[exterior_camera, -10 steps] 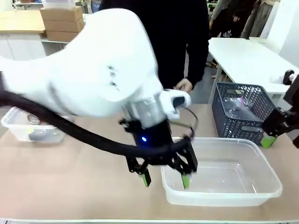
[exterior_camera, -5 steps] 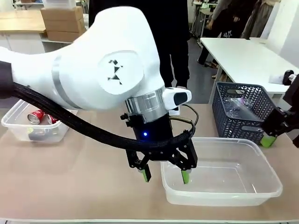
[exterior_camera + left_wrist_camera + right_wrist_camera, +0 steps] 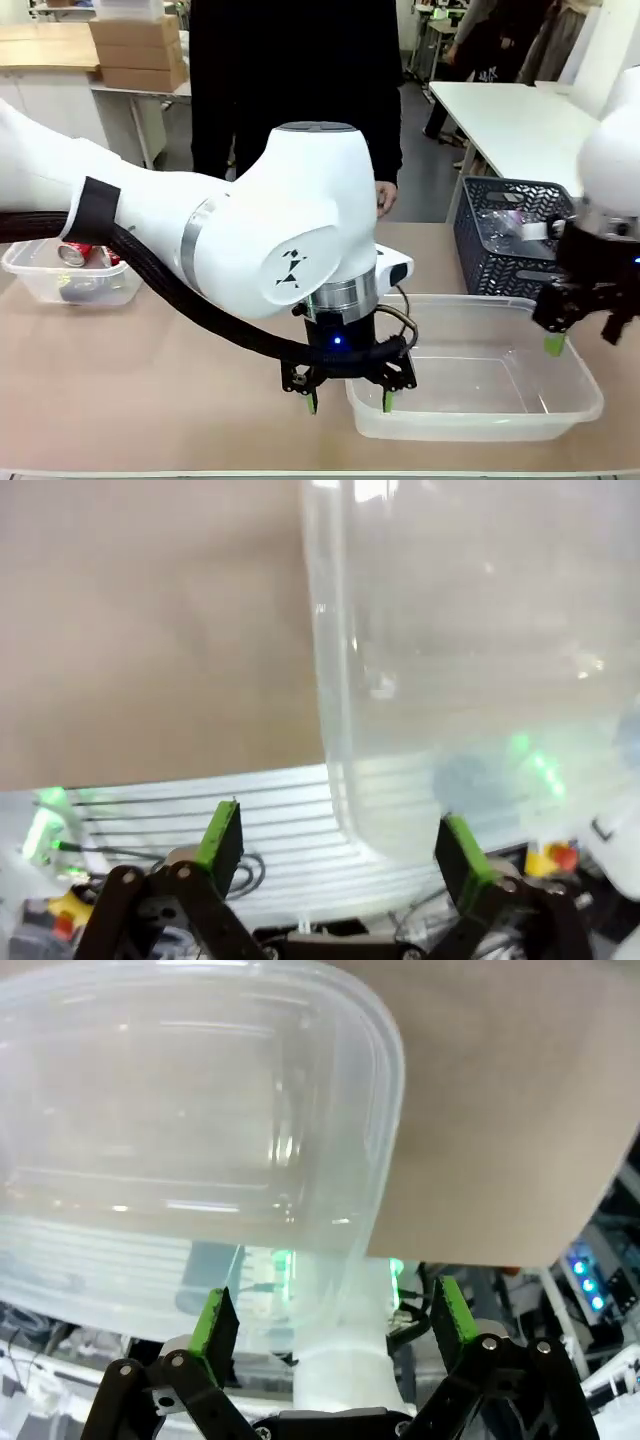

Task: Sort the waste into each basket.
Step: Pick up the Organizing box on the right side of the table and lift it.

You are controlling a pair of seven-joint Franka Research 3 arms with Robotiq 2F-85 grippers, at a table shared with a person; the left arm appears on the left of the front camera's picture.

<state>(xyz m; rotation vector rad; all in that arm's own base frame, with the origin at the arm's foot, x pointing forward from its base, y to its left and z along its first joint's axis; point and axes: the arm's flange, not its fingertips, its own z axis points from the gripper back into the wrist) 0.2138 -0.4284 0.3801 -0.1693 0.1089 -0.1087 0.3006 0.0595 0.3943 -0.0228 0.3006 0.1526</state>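
Observation:
My left gripper [image 3: 349,401] hangs open at the near left corner of the big see-through basket [image 3: 575,405], one fingertip outside the wall and one inside. In the left wrist view that gripper [image 3: 340,840] straddles the basket's wall [image 3: 328,680]. My right gripper [image 3: 580,338] is open above the basket's right side; in its wrist view the gripper [image 3: 332,1315] looks down on a rounded corner of the rim [image 3: 388,1070]. The second basket [image 3: 30,282] at far left holds red cans [image 3: 78,252]. Neither gripper holds anything.
A dark lattice basket [image 3: 500,262] stands behind the big tub at right, with clear plastic things inside. A person in black stands at the far side, one hand [image 3: 385,196] near the table edge. A white table [image 3: 530,120] lies behind to the right.
My left arm has swung and lowered, bringing its gripper down onto the tub's near left corner. My right arm has come in from the right edge to over the tub.

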